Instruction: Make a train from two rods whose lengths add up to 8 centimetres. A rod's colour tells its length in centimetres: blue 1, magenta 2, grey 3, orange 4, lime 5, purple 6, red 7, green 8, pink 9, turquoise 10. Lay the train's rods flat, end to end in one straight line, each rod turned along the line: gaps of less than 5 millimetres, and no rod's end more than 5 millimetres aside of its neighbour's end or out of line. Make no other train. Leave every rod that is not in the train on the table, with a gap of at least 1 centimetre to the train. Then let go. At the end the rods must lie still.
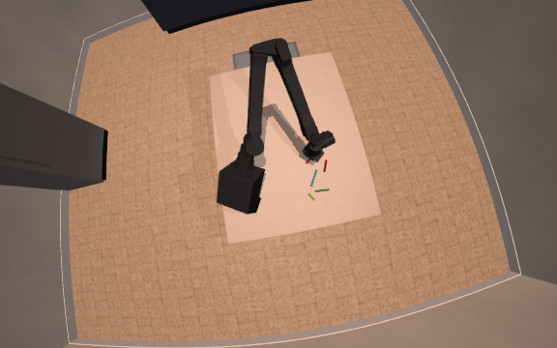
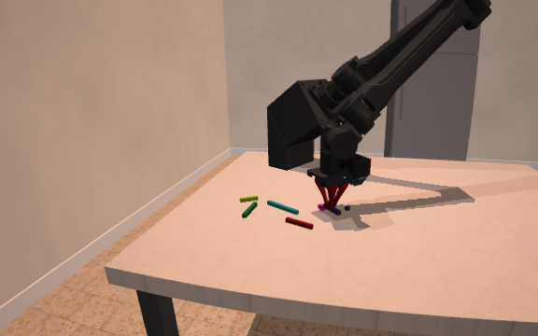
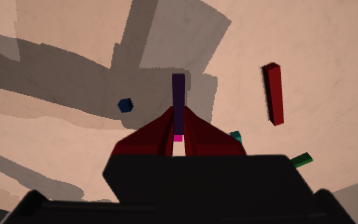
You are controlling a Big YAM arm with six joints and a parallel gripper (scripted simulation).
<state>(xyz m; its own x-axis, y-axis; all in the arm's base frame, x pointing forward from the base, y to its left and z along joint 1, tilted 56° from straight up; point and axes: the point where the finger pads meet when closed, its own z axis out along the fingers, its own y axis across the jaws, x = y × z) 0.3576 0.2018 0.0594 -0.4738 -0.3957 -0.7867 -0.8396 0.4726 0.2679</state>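
My gripper is shut on a purple rod, gripping it near its near end. It stands low over the table. A short magenta rod lies in line with the purple rod, right at that near end between the fingers. In the side view the magenta rod and the purple rod form one short line at the fingertips. A small blue rod lies apart to the left in the wrist view.
A red rod lies close in front of the gripper. A turquoise rod, a lime rod and a green rod lie further left in the side view. The arm's base box stands on the table's left side.
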